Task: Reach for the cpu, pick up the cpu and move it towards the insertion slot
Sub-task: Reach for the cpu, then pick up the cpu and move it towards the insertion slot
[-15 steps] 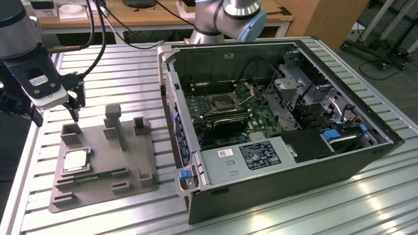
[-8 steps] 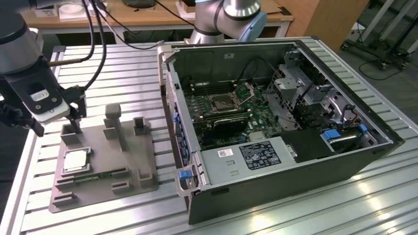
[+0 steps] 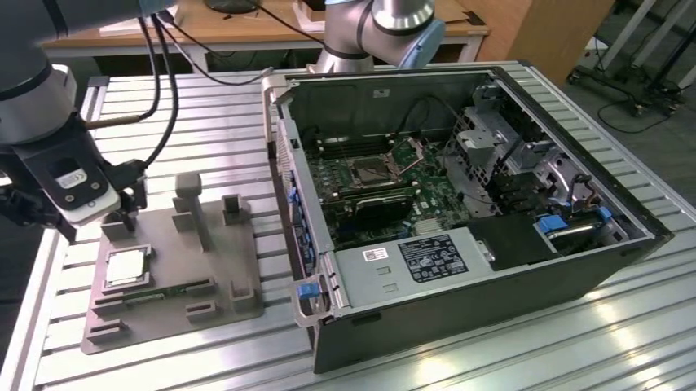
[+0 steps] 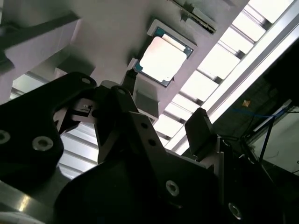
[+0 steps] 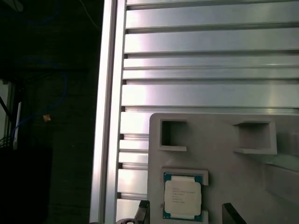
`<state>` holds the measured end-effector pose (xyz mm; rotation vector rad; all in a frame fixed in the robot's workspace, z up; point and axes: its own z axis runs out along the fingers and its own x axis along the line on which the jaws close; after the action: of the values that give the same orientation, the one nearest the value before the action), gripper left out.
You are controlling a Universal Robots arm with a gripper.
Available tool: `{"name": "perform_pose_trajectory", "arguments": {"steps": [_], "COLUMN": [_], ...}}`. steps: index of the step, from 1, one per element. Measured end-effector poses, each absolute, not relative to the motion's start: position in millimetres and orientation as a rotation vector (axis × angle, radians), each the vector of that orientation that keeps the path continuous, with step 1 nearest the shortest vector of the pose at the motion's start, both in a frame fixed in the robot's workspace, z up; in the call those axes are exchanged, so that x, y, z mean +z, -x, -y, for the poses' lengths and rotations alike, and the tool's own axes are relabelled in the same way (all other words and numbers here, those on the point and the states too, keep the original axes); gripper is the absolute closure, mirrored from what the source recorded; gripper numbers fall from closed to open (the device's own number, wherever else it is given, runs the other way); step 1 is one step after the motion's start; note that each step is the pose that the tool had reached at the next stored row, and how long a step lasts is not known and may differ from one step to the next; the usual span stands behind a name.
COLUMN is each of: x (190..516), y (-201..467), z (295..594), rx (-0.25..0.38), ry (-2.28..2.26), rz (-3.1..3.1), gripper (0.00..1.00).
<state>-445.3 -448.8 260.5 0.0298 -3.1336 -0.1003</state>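
Note:
The cpu (image 3: 125,266) lies flat in a square recess of the grey tray (image 3: 234,269), silvery top up with a green rim. Both wrist views show the cpu (image 4: 162,58) (image 5: 182,196) just past the fingertips. My gripper (image 3: 122,218) hangs a short way above the tray's far end, close to the cpu and not touching it. In both wrist views the gripper (image 4: 170,114) (image 5: 187,214) is open, its two dark fingers (image 4: 201,128) spread apart with nothing between them. The insertion slot (image 3: 373,170) sits on the green motherboard inside the open computer case, towards the exterior view's right.
The open computer case (image 3: 490,269) takes up the exterior view's right half of the slatted aluminium table (image 3: 207,114). A green memory stick (image 3: 163,292) lies in the tray, and grey posts (image 3: 188,199) rise from it. The table's edge rail (image 5: 108,112) runs beside the tray.

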Motion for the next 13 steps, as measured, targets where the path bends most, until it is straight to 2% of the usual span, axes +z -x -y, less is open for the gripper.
{"name": "perform_pose_trajectory", "arguments": {"steps": [13], "x": [248.8], "y": [445.2], "z": [450.4], "rx": [-0.1], "ry": [-0.03], "rz": [3.131], "gripper": [0.31]}}
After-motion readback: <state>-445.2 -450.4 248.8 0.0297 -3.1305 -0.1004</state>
